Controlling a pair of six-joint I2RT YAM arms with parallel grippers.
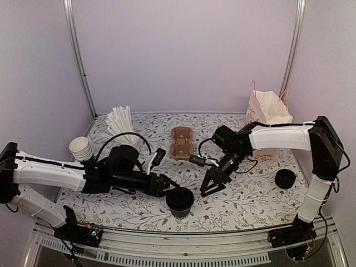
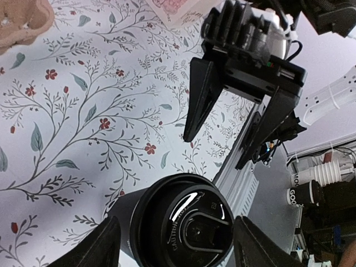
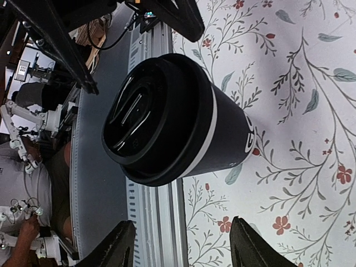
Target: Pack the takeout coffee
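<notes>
1. Packing not started: the takeout coffee (image 1: 180, 201) stands lidded on the table (image 1: 245, 207) near the front edge, well apart from the cup carrier (image 1: 181, 142) and paper bag (image 1: 267, 111).
2. Both open and empty: the left gripper (image 1: 170, 188) straddles it, the right gripper (image 1: 212, 190) sits just beside it.
3. The top view shows carrier and bag. The wrist views show the lid looks seated.

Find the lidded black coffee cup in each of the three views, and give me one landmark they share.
Top external: the coffee cup stands low, about mid-width, near the table's front edge.
Left wrist: the coffee cup sits at bottom centre, lid facing the camera.
Right wrist: the coffee cup fills the middle and appears to lie sideways, lid to the left.
Shared landmark: the floral tablecloth beneath it.
</notes>
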